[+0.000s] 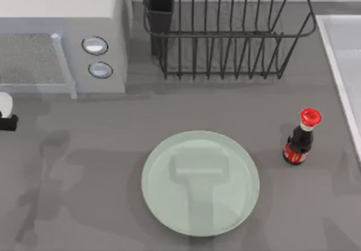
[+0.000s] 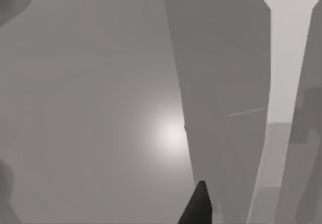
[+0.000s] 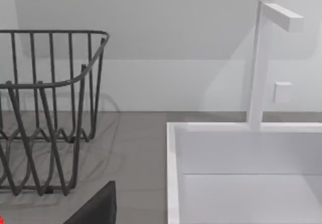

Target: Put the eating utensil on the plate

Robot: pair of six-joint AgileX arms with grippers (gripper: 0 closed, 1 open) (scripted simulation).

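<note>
The left gripper [image 1: 7, 115] sits at the table's nine o'clock edge; I cannot tell its grip state. The plate [image 1: 200, 182] lies at six o'clock of the dish rack [image 1: 225, 31], a red-capped bottle [image 1: 300, 138] at its two o'clock.

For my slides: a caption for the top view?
Mint plate at centre, bottle to its right, wire rack behind, microwave left.

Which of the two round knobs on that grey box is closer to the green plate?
The lower knob, just above the box's bottom edge in the top view; the upper knob is farther from the plate.
</note>
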